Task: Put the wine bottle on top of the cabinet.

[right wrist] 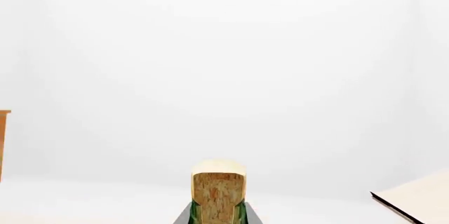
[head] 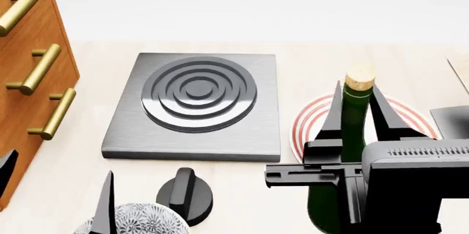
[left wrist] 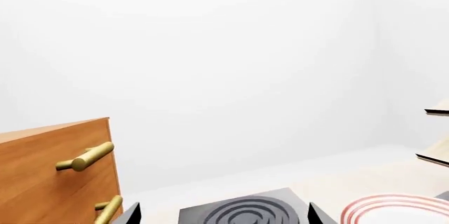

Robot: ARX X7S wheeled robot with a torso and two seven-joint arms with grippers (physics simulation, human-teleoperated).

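Note:
The wine bottle point(head: 357, 98), dark green with a tan cork, stands upright between the fingers of my right gripper point(head: 358, 117), which is shut on its neck. In the right wrist view the cork point(right wrist: 218, 187) rises between the right gripper's point(right wrist: 218, 220) fingers. The reddish-brown cabinet point(head: 26, 36) with brass bar handles stands at the far left; its top is out of the head view. It also shows in the left wrist view point(left wrist: 49, 155). My left gripper point(head: 55, 190) is open and empty, low near the cabinet's front, as the left wrist view point(left wrist: 224, 216) also shows.
A grey stove plate with concentric rings point(head: 197, 99) lies in the middle. A red-ringed white plate point(head: 311, 121) lies behind the bottle. A patterned bowl point(head: 139, 220) and a black knob point(head: 184, 193) are at the near edge. A pale slanted rack point(right wrist: 421, 195) stands to the right.

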